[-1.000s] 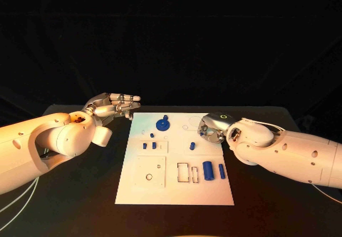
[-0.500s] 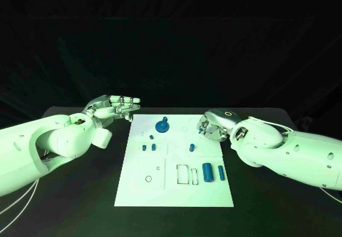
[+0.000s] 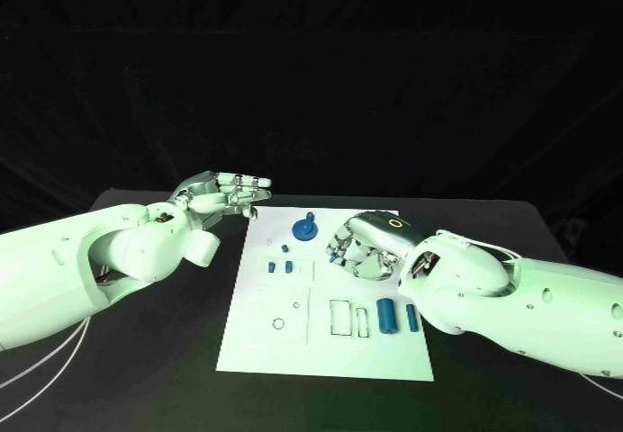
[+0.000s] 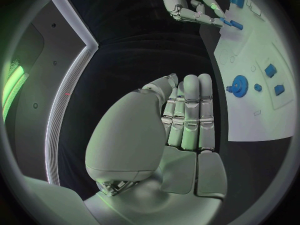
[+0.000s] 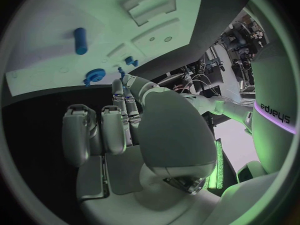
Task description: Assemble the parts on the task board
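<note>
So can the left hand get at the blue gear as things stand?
Probably yes: the left hand hovers open off the board's far left corner, and nothing stands between it and the gear; the right hand sits further right.

the flat white task board (image 3: 279,346) looked matt and smooth, like plastic. the small blue plastic parts (image 3: 385,314) had a slight sheen. the black worktop (image 3: 143,360) was matt. the silver metallic-looking fingers (image 4: 190,110) gleamed, satin-smooth.

A robotics lab or test cell, judging by the black table (image 3: 156,360) set against black drapes, the white task board (image 3: 293,346) with its small blue parts (image 3: 385,313) laid out, and racks of cabled equipment (image 5: 215,60) beyond the right arm.
</note>
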Available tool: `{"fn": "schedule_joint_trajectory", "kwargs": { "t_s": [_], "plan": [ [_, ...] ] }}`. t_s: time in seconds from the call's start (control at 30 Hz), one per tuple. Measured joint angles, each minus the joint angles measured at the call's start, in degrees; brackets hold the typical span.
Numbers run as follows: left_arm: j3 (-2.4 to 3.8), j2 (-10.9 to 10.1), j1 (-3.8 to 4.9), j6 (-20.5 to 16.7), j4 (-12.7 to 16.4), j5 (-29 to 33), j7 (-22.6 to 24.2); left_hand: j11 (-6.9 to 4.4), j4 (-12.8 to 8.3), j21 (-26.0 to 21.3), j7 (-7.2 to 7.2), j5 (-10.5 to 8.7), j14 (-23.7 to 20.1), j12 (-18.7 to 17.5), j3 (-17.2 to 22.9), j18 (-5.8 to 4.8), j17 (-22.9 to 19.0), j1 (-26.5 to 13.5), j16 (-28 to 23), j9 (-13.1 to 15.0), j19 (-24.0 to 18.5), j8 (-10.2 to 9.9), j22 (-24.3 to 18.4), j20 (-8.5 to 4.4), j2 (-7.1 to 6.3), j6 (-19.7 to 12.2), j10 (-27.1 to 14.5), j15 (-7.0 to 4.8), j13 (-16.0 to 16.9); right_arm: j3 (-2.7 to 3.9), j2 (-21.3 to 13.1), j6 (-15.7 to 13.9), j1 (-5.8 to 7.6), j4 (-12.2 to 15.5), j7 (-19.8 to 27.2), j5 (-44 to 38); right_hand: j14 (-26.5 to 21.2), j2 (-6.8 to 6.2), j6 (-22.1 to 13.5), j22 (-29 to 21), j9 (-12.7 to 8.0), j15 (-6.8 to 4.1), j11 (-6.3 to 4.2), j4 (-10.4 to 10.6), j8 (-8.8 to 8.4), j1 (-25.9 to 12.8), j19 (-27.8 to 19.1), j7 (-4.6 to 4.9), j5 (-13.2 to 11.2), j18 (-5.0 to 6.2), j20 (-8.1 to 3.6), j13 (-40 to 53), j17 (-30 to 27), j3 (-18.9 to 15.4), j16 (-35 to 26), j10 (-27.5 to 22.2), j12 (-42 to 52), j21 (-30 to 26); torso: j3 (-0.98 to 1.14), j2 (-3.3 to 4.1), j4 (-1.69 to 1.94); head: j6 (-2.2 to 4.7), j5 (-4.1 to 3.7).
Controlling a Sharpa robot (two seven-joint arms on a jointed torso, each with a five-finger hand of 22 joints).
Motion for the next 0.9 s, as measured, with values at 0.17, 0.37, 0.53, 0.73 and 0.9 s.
{"fn": "schedule_joint_trajectory", "kwargs": {
  "t_s": [0.17,0.37,0.53,0.73,0.9],
  "plan": [
    [-0.08,0.3,-0.01,0.0,0.0,0.0,0.0,0.00,0.0,-0.2,0.00,0.00,0.0,0.0,0.0,0.00,-0.1,0.0,0.0,-0.1,0.0,0.0,0.0,0.00,0.00,0.0,0.0,0.00,0.0,-0.32,3.0,0.0,-1.49,-0.2,0.4,0.1,0.0,0.00,0.0,0.0,0.0,0.00,-0.03,0.0,0.00,0.0,0.0,-0.01,0.3,0.01,0.00,-0.1,0.0,0.0,0.0,0.1,-0.1,0.0,-0.07,0.02,0.09,-0.30,1.13],
    [-0.13,0.5,-0.02,0.0,0.2,0.0,0.0,0.00,0.0,-0.2,0.00,0.00,0.0,0.0,0.0,0.01,-0.1,0.0,0.0,-0.1,0.0,0.0,0.0,0.00,0.00,0.0,0.0,0.00,0.0,-0.79,6.2,0.4,-3.42,-2.7,0.9,0.1,0.0,0.00,0.1,0.0,0.0,0.00,-0.01,0.0,-0.01,0.0,0.0,0.13,0.3,0.02,0.00,-0.1,0.0,0.0,0.0,0.2,-0.1,0.0,-0.13,0.07,0.10,-0.70,2.12],
    [-0.16,0.7,-0.02,0.0,0.3,0.0,0.0,0.00,0.0,-0.2,0.00,0.00,0.0,0.2,0.0,0.00,-0.1,0.0,0.0,0.0,0.0,0.0,0.0,0.00,0.00,0.0,0.0,0.00,0.0,-1.04,7.8,0.9,-4.78,-4.3,1.2,0.1,0.0,-0.01,0.1,0.0,0.0,0.00,0.00,0.0,-0.01,0.0,0.0,0.13,0.3,0.03,0.00,-0.1,0.0,0.0,0.0,0.2,-0.3,0.0,-0.13,0.10,0.10,-1.03,2.60],
    [-0.16,0.8,-0.02,0.0,0.5,0.0,-0.1,0.00,0.0,-0.2,-0.01,0.00,0.0,0.2,0.0,0.00,-0.1,0.0,0.0,0.0,0.0,0.0,0.0,0.00,0.00,0.0,0.0,0.00,0.0,-1.17,9.3,1.5,-5.83,-6.0,1.3,-0.1,0.0,-0.16,0.1,0.0,0.0,0.00,0.01,-0.2,-0.02,-0.2,0.0,0.13,0.3,0.05,0.00,-0.1,0.0,0.2,0.0,0.2,-0.3,0.0,-0.10,0.10,0.10,-1.48,3.28],
    [-0.16,0.8,-0.02,0.1,0.6,0.0,-0.1,0.00,0.0,-0.2,-0.01,0.00,0.0,0.2,0.0,0.00,0.0,0.0,0.0,0.0,0.0,0.0,0.0,0.00,0.00,0.0,0.0,0.00,0.0,-1.24,10.0,2.0,-6.42,-6.8,1.4,-0.3,0.0,0.06,0.1,0.0,0.0,0.00,0.07,-0.2,-0.10,-0.5,0.0,0.13,0.3,0.05,0.00,-0.1,0.0,0.2,0.0,0.2,-0.3,0.0,-0.08,0.09,0.09,-1.73,3.60]
  ]
}}
